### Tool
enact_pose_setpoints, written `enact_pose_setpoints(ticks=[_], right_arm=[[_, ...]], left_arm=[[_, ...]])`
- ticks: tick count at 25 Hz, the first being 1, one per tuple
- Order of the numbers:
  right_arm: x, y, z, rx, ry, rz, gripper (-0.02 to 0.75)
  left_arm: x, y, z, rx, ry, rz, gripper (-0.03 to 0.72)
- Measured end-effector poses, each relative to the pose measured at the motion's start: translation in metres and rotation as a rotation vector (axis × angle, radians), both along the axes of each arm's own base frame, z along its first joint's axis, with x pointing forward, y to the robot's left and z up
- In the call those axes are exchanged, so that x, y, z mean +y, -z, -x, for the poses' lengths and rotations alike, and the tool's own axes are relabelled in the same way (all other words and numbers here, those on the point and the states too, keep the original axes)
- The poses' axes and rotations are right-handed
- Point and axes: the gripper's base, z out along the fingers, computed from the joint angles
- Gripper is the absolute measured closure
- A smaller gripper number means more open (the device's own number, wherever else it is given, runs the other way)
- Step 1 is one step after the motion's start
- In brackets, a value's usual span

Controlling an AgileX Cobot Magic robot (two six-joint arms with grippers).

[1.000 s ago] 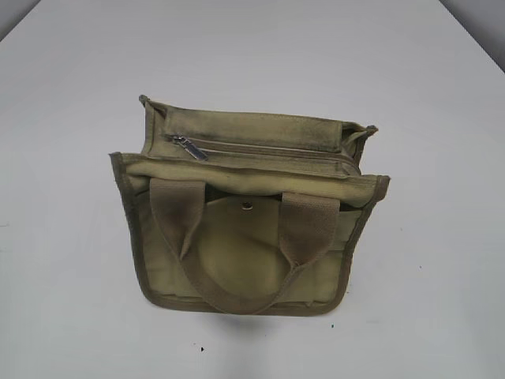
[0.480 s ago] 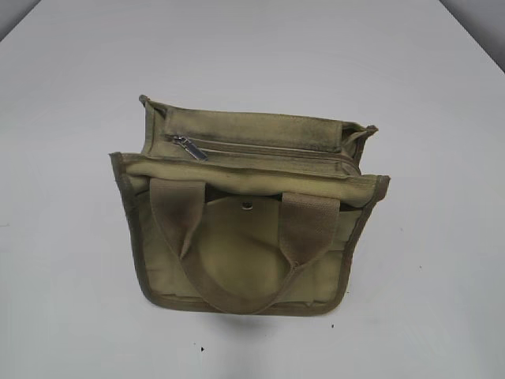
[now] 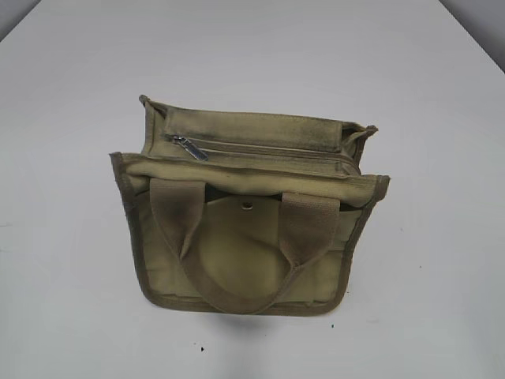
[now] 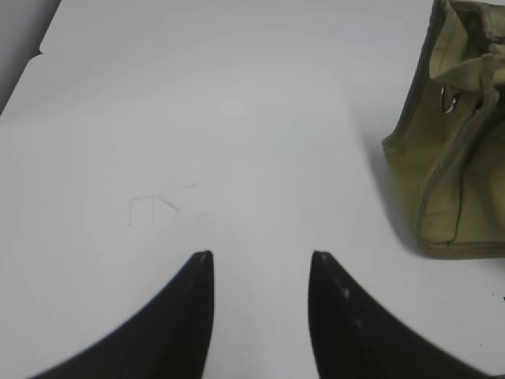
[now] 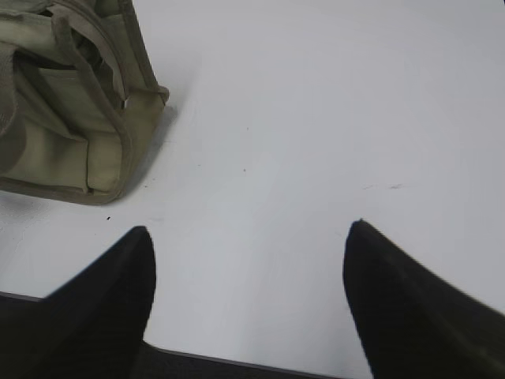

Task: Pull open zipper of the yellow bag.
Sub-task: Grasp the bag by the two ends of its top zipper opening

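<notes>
**Zipper shut, both hands off the bag**

White table (image 3: 71,71) all round, bare apart from the bag (image 3: 248,237), upright near the middle, front flap and one looped handle toward the camera. Along the bag's top panel, the zipper (image 3: 268,150), long axis left to right, seemingly closed end to end. Pull tab (image 3: 190,148) parked at the bag's left end, lying slanted on the tape. Opening travel, by that reading, toward the bag's right end.

Neither hand visible in the exterior view. From the left wrist: left hand (image 4: 260,257) well above bare table, bag's left side wall at the right edge of that view, well apart from the fingertips. Jaws part open, narrow gap, holding nothing. From the right wrist: right hand (image 5: 248,229) also well above bare table, bag's right side wall at the upper left of that view, also well apart. Jaws wide, holding nothing.

Deciding relation: tab on the bag's left end, so left hand probably the nearer one for the pinch, with the tab above and to the right of its present line of sight. Right hand better placed to steady the bag's right end against the pull. Both arms angled down at the table beside the bag, not aimed at the top panel; a lift and inward swing needed first. Tab small and flat, so likely a fiddly grip.
</notes>
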Motion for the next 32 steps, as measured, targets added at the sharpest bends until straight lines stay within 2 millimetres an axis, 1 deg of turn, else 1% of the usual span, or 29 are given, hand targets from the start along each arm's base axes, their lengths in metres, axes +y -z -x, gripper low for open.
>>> enact_pose_setpoints(ticks=[10,12,15,17,18,20,22,24,26,28,30,31,32], right_arm=[[0.0,0.0,0.0,0.0,0.0,0.0,0.164],[0.0,0.0,0.0,0.0,-0.003,0.0,0.164],[0.0,0.0,0.0,-0.003,-0.036,-0.004,0.164],[0.0,0.0,0.0,0.001,-0.065,-0.005,0.164],[0.0,-0.001,-0.001,0.008,-0.08,-0.005,0.164],[0.0,-0.001,-0.005,0.036,-0.102,-0.004,0.164],[0.001,-0.001,-0.013,0.08,-0.111,-0.001,0.164],[0.002,-0.004,-0.021,0.114,-0.119,0.012,0.164],[0.004,-0.012,-0.031,0.116,-0.136,0.034,0.164],[0.007,-0.022,-0.043,0.098,-0.161,0.038,0.164],[0.012,-0.031,-0.053,0.076,-0.197,0.017,0.164],[0.015,-0.036,-0.059,0.071,-0.22,0.003,0.164],[0.018,-0.04,-0.066,0.074,-0.239,-0.006,0.164]], left_arm=[[-0.001,0.0,0.0,-0.004,0.005,0.008,0.375],[-0.004,-0.006,0.0,-0.039,0.025,0.041,0.375],[-0.011,-0.024,-0.008,-0.14,0.072,0.15,0.375],[-0.015,-0.034,-0.02,-0.174,0.094,0.238,0.375],[-0.017,-0.037,-0.028,-0.159,0.105,0.289,0.375],[-0.022,-0.04,-0.048,-0.101,0.127,0.384,0.375],[-0.03,-0.04,-0.068,-0.023,0.186,0.471,0.375],[-0.039,-0.038,-0.089,0.062,0.255,0.542,0.372],[-0.045,-0.032,-0.112,0.159,0.296,0.625,0.361],[-0.049,-0.024,-0.134,0.25,0.314,0.671,0.338],[-0.052,-0.013,-0.16,0.38,0.324,0.708,0.321],[-0.053,-0.01,-0.17,0.43,0.335,0.715,0.316],[-0.055,-0.012,-0.178,0.455,0.352,0.718,0.315]])
